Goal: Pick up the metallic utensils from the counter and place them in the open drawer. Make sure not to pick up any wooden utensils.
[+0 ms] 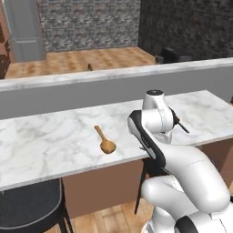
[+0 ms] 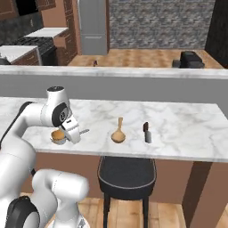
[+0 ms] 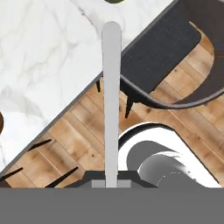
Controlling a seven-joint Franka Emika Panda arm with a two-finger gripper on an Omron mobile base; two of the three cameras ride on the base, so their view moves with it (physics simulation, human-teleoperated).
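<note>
Presently the claw (image 2: 76, 133) is clamped on a metal utensil, held above the counter's (image 2: 178, 124) front edge; the thin handle could slip. The knife (image 2: 146, 132) lies near that edge, beside a wooden spoon (image 2: 118, 132).

Simulated kitchen, even flat light. Wood plank floor (image 1: 91, 61) beyond a grey half wall with marble cap (image 2: 133, 82). Grey stone-brick far wall (image 1: 88, 22), darker stone wall (image 1: 186, 27) to its right. Tall grey fridge (image 2: 92, 24) far side, black stove (image 2: 38, 44) with brown cabinets (image 2: 67, 38) far left. Dark stool (image 2: 127, 176) with woven seat tucked near, another stool (image 1: 29, 207) at left. Dark boxy seat (image 2: 190, 59) far right.
</note>
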